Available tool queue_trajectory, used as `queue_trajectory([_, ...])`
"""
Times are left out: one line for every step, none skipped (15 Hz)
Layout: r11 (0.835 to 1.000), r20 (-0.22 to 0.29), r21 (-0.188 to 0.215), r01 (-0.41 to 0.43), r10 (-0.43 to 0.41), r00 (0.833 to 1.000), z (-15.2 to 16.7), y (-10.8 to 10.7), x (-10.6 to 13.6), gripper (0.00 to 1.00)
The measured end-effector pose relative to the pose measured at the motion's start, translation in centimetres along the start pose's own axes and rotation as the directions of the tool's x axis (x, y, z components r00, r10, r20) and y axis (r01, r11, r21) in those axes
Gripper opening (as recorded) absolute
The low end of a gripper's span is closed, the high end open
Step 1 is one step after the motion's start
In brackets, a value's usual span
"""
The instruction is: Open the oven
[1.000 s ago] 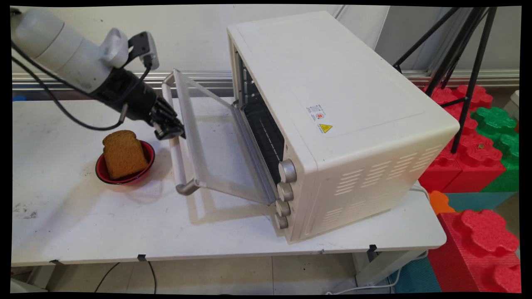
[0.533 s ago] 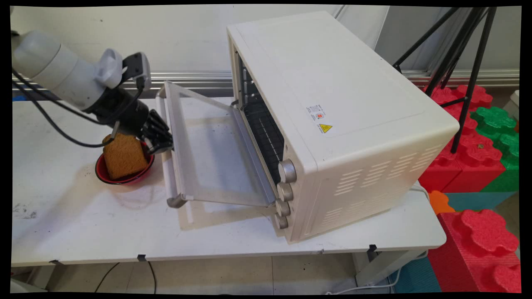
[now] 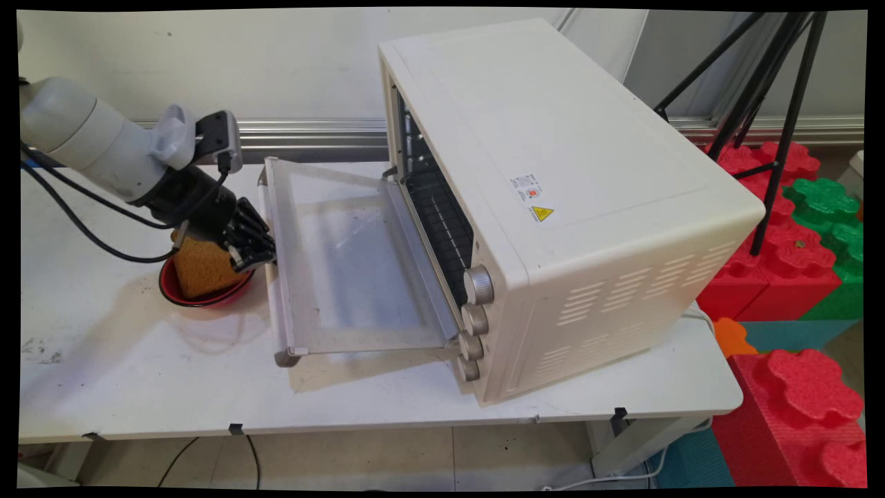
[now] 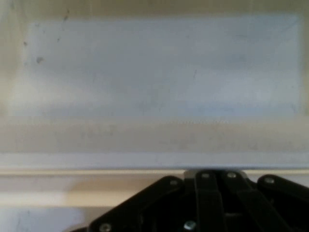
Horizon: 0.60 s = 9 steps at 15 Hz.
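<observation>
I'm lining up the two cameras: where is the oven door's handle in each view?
Main view: the oven door's handle runs along the open door's left edge, beside the gripper.
Hand view: the handle is the pale bar across the lower picture, just above the linkage.
Shared landmark: the door's glass pane.

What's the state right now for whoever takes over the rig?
Gripper: at the oven door's handle, near its far end. I cannot tell whether it is open or shut.
Toaster oven: on the white table. Its glass door is swung down, nearly level, and the wire rack inside is exposed.
Bread slice: stands in the red bowl, just left of the handle and right beside the gripper. I cannot tell whether they touch.
Nothing shows on the rack or on the door.
</observation>
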State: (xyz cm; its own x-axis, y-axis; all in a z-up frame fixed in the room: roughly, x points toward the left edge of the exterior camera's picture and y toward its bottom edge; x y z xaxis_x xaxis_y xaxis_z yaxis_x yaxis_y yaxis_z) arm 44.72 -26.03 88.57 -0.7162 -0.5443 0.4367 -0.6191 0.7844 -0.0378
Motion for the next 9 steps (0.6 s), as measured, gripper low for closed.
queue_trajectory([1.0,0.002,0.001,0.0,0.0,1.0,0.1,0.0,-0.2,0.0])
queue_trajectory([1.0,0.005,0.003,0.001,-0.001,1.0,0.1,0.0,-0.4,0.0])
queue_trajectory([1.0,0.008,0.005,0.001,-0.001,1.0,0.2,-0.1,-0.7,0.0])
queue_trajectory([1.0,0.01,0.008,0.002,-0.002,1.0,0.2,-0.1,-0.9,0.0])
queue_trajectory([1.0,0.012,0.01,0.002,-0.002,1.0,0.2,-0.2,-1.1,0.0])
queue_trajectory([1.0,0.014,0.012,0.003,-0.003,1.0,0.1,-0.3,-1.3,0.0])
queue_trajectory([1.0,0.015,0.015,0.004,-0.005,1.0,0.0,-0.3,-1.4,0.0])
queue_trajectory([1.0,0.016,0.018,0.007,-0.007,1.0,-0.1,-0.4,-1.5,0.0])
queue_trajectory([1.0,0.016,0.022,0.01,-0.011,1.0,-0.3,-0.4,-1.7,0.0])
